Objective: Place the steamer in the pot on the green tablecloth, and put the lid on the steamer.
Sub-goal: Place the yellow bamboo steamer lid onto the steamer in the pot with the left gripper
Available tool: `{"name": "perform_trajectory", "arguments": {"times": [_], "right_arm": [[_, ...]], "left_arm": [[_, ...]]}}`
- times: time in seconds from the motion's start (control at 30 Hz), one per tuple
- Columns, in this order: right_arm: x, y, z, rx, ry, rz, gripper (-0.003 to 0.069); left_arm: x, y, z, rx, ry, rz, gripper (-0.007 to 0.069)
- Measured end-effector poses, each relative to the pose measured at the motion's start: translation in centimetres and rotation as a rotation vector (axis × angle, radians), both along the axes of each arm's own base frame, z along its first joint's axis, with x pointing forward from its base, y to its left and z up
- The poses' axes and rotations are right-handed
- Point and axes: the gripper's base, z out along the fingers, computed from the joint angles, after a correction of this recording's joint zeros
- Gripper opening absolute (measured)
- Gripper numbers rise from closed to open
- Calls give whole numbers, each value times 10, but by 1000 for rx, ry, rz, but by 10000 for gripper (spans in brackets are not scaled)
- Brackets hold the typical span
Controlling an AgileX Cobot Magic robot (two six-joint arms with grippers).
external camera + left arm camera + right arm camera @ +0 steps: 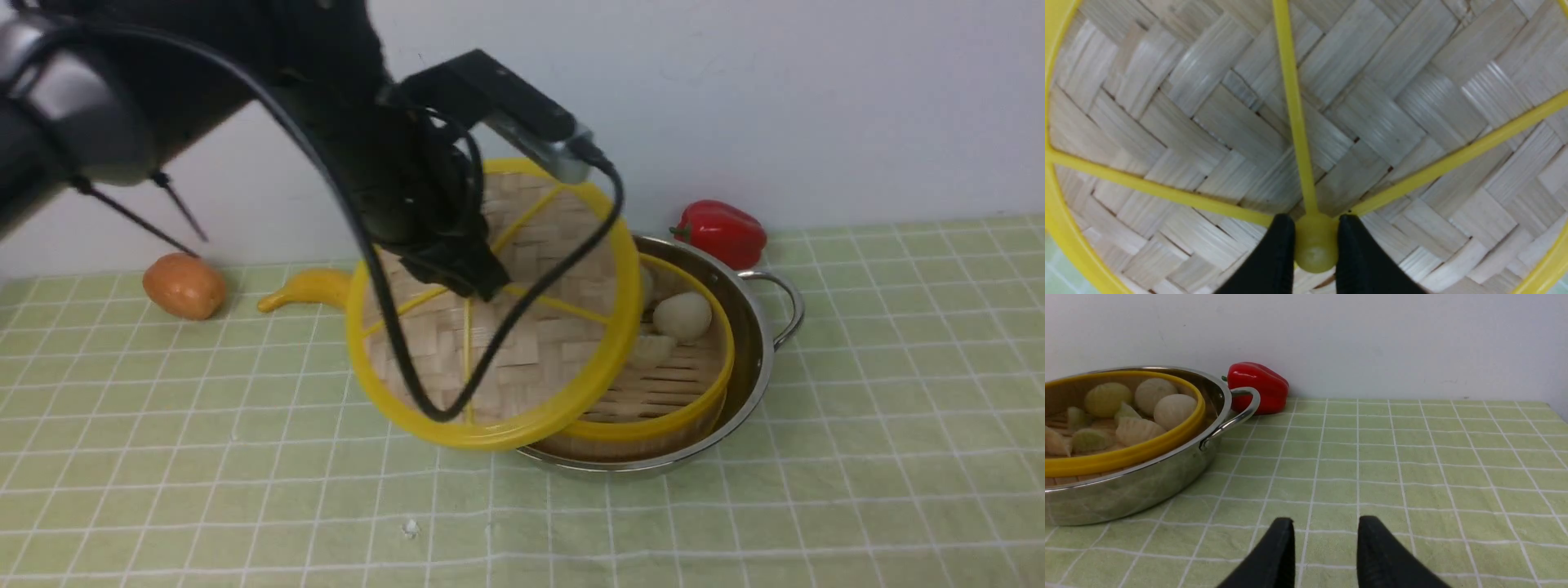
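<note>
The lid (539,343), a woven disc with yellow rim and spokes, hangs tilted over the near-left edge of the steamer (661,396). My left gripper (465,282) is shut on its yellow hub (1314,249), with black fingers (1274,253) on either side of the knob. The steamer, holding buns and dumplings (1173,410), sits inside the steel pot (755,343) on the green tablecloth (857,449). My right gripper (1325,535) stands open over bare cloth to the right of the pot (1147,486), with nothing between its fingers. It is out of the front view.
A red pepper (722,233) lies against the wall behind the pot's right handle (784,310). A yellow banana (306,287) and a brown oval food item (185,284) lie at the back left. The left arm's cable (408,384) loops in front of the lid.
</note>
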Motion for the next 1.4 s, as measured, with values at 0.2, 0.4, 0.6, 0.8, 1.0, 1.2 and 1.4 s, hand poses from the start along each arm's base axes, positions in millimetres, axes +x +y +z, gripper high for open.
{"name": "perform_trajectory", "arguments": {"times": [0.2, 0.4, 0.6, 0.8, 1.0, 1.2, 1.4], "right_arm": [[0, 0, 0, 0, 0, 0, 242], [0, 0, 0, 0, 0, 0, 242], [0, 0, 0, 0, 0, 0, 242], [0, 0, 0, 1, 0, 0, 242], [0, 0, 0, 1, 0, 0, 242], [0, 0, 0, 0, 0, 0, 242], [0, 0, 0, 0, 0, 0, 242]], "left_arm": [[19, -40, -12, 36, -26, -73, 120], [31, -64, -22, 46, -43, -119, 120], [36, -71, -37, 85, -25, -138, 120], [39, -71, -41, 103, -37, -139, 120], [42, -73, -40, 82, -75, -141, 120], [43, -74, -39, 76, -89, -143, 120], [43, -74, -39, 74, -88, -147, 120]]}}
